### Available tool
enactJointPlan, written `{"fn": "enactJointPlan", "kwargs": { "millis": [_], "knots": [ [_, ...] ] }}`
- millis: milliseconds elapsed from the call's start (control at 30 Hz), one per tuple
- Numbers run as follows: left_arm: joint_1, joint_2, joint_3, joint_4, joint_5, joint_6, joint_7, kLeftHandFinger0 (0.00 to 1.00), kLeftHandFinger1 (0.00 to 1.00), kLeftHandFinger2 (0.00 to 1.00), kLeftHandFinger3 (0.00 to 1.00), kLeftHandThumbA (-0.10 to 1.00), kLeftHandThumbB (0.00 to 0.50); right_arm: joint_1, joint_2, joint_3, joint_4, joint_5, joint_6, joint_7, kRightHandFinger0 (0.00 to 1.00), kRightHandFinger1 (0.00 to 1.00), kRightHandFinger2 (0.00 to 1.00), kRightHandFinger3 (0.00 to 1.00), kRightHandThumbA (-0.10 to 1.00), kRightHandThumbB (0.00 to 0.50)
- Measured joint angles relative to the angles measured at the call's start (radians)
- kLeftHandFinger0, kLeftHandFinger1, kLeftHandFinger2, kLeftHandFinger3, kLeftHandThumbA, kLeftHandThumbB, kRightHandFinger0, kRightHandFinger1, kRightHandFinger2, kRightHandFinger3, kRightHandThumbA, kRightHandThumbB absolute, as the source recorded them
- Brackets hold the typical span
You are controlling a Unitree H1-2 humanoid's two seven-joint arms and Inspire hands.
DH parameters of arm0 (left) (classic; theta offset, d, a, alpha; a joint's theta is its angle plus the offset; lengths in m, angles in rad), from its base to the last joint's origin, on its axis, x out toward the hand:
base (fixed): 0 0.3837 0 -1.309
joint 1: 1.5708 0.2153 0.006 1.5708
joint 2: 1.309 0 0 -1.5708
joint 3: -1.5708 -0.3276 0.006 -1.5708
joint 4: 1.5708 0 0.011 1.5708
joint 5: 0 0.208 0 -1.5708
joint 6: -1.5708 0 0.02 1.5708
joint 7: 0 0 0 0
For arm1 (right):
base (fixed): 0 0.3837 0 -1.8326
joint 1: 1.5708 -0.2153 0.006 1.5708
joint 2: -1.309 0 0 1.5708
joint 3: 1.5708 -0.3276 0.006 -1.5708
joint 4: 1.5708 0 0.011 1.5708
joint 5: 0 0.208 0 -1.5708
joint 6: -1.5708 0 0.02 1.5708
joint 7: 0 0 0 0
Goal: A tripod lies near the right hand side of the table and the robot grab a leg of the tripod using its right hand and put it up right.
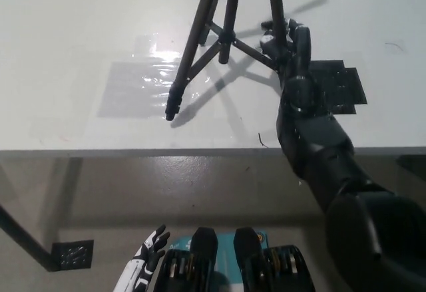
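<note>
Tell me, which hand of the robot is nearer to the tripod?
Right. The black right hand is at a tripod leg on the table; the white left hand hangs below the table edge, far away.

**Tripod top out of frame, right grip partly masked**

From my seat, the tripod runs off the top edge, so I cannot see its head or where the legs join. The foot of its right-side leg is hidden behind my right hand, and I cannot make out exactly how the fingers wrap it. My left hand is cut off at the bottom edge. The tabletop is cropped on three sides.
</note>
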Motion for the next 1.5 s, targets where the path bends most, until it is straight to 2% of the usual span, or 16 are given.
{"fn": "enactJointPlan", "kwargs": {
  "millis": [100, 200, 267, 433, 467, 500, 533, 567, 600, 633, 667, 767, 1133, 1267, 1400, 1500],
  "knots": [
    [0.000, -0.001, 0.000, 0.000, 0.000, 0.000, 0.000, 1.00, 1.00, 1.00, 1.00, 1.00, 0.351, 0.016, 0.001, 0.041, 0.004, -0.002, -0.033, -0.012, 0.00, 0.14, 0.52, 0.53, -0.10, 0.124],
    [0.000, -0.001, 0.001, -0.001, 0.000, 0.000, 0.000, 1.00, 1.00, 1.00, 1.00, 1.00, 0.340, 0.027, 0.001, 0.076, 0.009, -0.005, -0.059, -0.024, 0.00, 0.10, 0.46, 0.44, -0.10, 0.135],
    [0.000, -0.001, 0.001, -0.001, 0.000, 0.000, 0.000, 1.00, 1.00, 1.00, 1.00, 1.00, 0.345, 0.037, 0.001, 0.104, 0.010, -0.008, -0.078, -0.032, 0.00, 0.11, 0.48, 0.44, -0.10, 0.125],
    [-0.001, -0.001, 0.002, -0.001, 0.000, 0.000, 0.000, 1.00, 1.00, 1.00, 1.00, 1.00, 0.355, 0.050, -0.004, 0.161, 0.009, -0.010, -0.108, -0.046, 0.00, 0.14, 0.51, 0.45, -0.10, 0.147],
    [-0.001, -0.001, 0.002, -0.001, 0.000, 0.000, 0.000, 1.00, 1.00, 1.00, 1.00, 1.00, 0.355, 0.051, -0.005, 0.173, 0.009, -0.011, -0.109, -0.049, 0.06, 0.22, 0.57, 0.48, -0.10, 0.164],
    [-0.001, -0.001, 0.002, -0.001, 0.000, 0.000, 0.000, 1.00, 1.00, 1.00, 1.00, 1.00, 0.352, 0.053, -0.007, 0.187, 0.009, -0.011, -0.110, -0.051, 0.30, 0.47, 0.75, 0.64, 0.06, 0.248],
    [-0.001, -0.001, 0.002, -0.001, 0.000, 0.000, 0.000, 1.00, 1.00, 1.00, 1.00, 1.00, 0.351, 0.054, -0.009, 0.196, 0.009, -0.012, -0.111, -0.052, 0.32, 0.46, 0.70, 0.59, 0.09, 0.253],
    [-0.001, -0.001, 0.002, -0.001, 0.000, 0.000, 0.000, 1.00, 1.00, 1.00, 1.00, 1.00, 0.350, 0.057, -0.012, 0.211, 0.008, -0.012, -0.112, -0.052, 0.50, 0.64, 0.85, 0.79, 0.26, 0.323],
    [0.000, -0.001, 0.002, -0.001, 0.000, 0.000, 0.000, 1.00, 1.00, 1.00, 1.00, 1.00, 0.352, 0.059, -0.016, 0.222, 0.008, -0.012, -0.114, -0.049, 0.96, 1.00, 1.00, 1.00, 0.52, 0.458],
    [0.000, -0.001, 0.002, -0.001, 0.000, 0.000, 0.000, 1.00, 1.00, 1.00, 1.00, 1.00, 0.355, 0.061, -0.019, 0.229, 0.007, -0.011, -0.117, -0.038, 1.00, 1.00, 1.00, 1.00, 0.68, 0.498],
    [0.000, -0.001, 0.002, -0.001, 0.000, 0.000, 0.000, 1.00, 1.00, 1.00, 1.00, 1.00, 0.356, 0.064, -0.027, 0.240, 0.006, -0.009, -0.120, -0.016, 1.00, 1.00, 1.00, 1.00, 0.77, 0.500],
    [0.000, -0.001, 0.002, 0.000, 0.000, 0.000, -0.001, 1.00, 1.00, 1.00, 1.00, 1.00, 0.346, 0.066, -0.045, 0.251, 0.005, -0.005, -0.122, 0.050, 1.00, 1.00, 1.00, 1.00, 0.83, 0.500],
    [0.000, -0.001, 0.001, 0.000, 0.000, 0.000, -0.001, 1.00, 1.00, 1.00, 1.00, 1.00, 0.365, 0.118, -0.113, 0.241, -0.142, 0.067, -0.093, 0.271, 1.00, 1.00, 1.00, 1.00, 0.85, 0.500],
    [0.000, -0.001, 0.001, 0.001, 0.000, 0.000, -0.001, 1.00, 1.00, 1.00, 1.00, 1.00, 0.362, 0.144, -0.134, 0.216, -0.264, 0.125, -0.054, 0.353, 1.00, 1.00, 1.00, 1.00, 0.81, 0.500],
    [0.000, -0.001, 0.001, 0.004, 0.000, 0.000, -0.001, 1.00, 1.00, 1.00, 1.00, 1.00, 0.356, 0.185, -0.138, 0.210, -0.413, 0.169, -0.005, 0.402, 1.00, 1.00, 1.00, 1.00, 0.67, 0.500],
    [0.000, -0.001, 0.001, 0.007, 0.000, 0.000, -0.001, 1.00, 1.00, 1.00, 1.00, 1.00, 0.354, 0.237, -0.138, 0.209, -0.527, 0.199, 0.033, 0.425, 1.00, 1.00, 1.00, 1.00, 0.64, 0.500]
  ]
}}
